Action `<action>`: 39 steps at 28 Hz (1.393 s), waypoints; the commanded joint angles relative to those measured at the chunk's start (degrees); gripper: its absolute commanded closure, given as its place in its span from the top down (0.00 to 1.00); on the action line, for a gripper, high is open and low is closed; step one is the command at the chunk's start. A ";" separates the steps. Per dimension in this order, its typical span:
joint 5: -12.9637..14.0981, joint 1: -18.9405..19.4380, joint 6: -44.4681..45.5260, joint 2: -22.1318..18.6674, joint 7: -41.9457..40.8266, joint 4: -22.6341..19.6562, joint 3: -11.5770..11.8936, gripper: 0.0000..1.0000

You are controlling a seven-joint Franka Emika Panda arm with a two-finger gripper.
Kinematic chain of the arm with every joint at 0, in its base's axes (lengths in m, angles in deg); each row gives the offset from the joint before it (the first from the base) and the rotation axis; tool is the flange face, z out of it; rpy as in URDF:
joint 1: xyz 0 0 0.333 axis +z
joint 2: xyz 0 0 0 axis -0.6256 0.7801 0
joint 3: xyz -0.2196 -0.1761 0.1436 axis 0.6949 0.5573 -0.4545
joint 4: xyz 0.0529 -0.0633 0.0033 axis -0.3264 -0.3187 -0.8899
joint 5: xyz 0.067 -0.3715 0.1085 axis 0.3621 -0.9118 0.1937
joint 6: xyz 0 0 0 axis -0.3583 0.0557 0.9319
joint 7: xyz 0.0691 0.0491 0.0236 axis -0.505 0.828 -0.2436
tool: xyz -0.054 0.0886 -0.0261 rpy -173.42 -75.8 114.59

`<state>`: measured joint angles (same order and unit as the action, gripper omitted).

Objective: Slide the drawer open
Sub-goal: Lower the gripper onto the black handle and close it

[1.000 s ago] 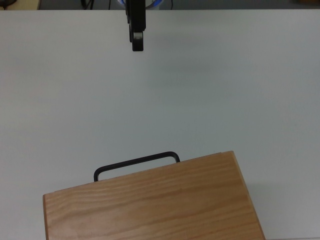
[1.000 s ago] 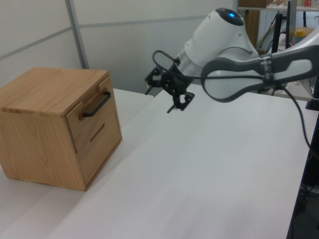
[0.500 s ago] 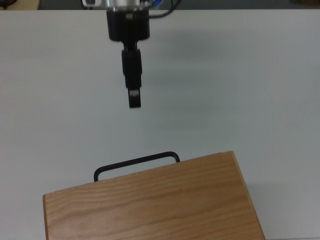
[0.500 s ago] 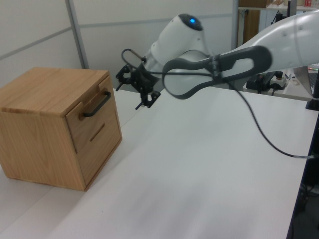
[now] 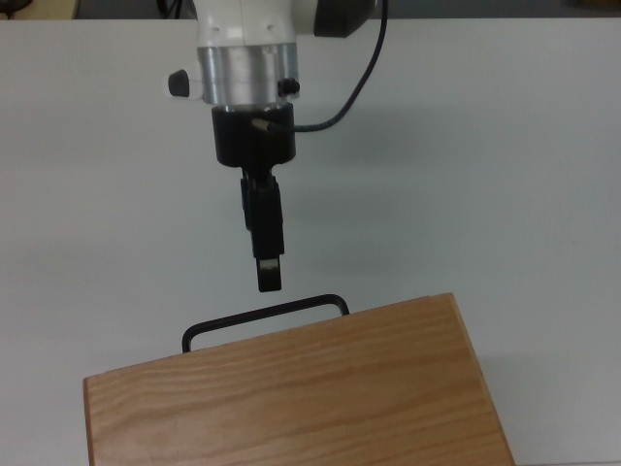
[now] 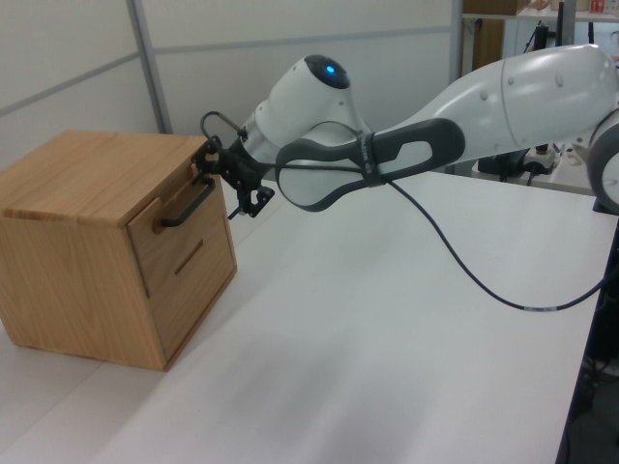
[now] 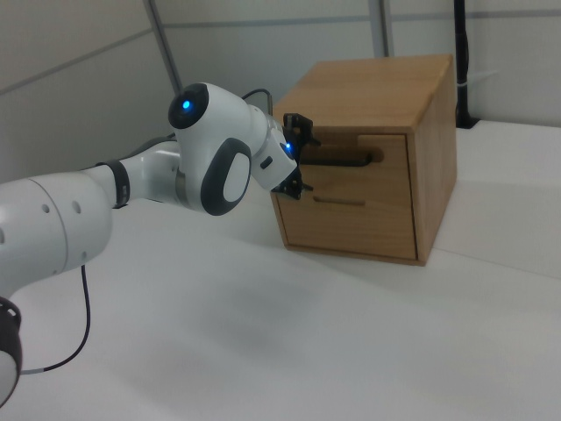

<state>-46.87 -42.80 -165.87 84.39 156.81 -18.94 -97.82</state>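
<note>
The drawer is the upper one in a light-wood cabinet, and its front sits flush with the cabinet face. Its thin black handle juts out toward the arm, and shows again as the handle in the left view and the handle in the right view. My gripper hovers just short of the handle's middle, a small gap away in the top view. The gripper is open, one finger above handle height and one below. Nothing is held.
A second, lower drawer sits under the first. The cabinet stands on a white table. A black cable hangs from the arm over the table. Grey wall panels stand behind the cabinet.
The arm has swept from the far table edge toward the cabinet, bringing the gripper close to the handle. The drawer has not moved.
</note>
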 commanded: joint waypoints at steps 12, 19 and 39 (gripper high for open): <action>-7.04 1.52 -0.41 6.62 0.53 6.25 0.17 0.79; -9.16 1.79 -0.33 6.79 0.53 6.25 0.17 0.57; -9.33 1.61 -0.06 5.12 0.27 6.16 0.34 0.31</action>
<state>-54.86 -41.43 -165.97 90.11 156.78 -12.72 -97.84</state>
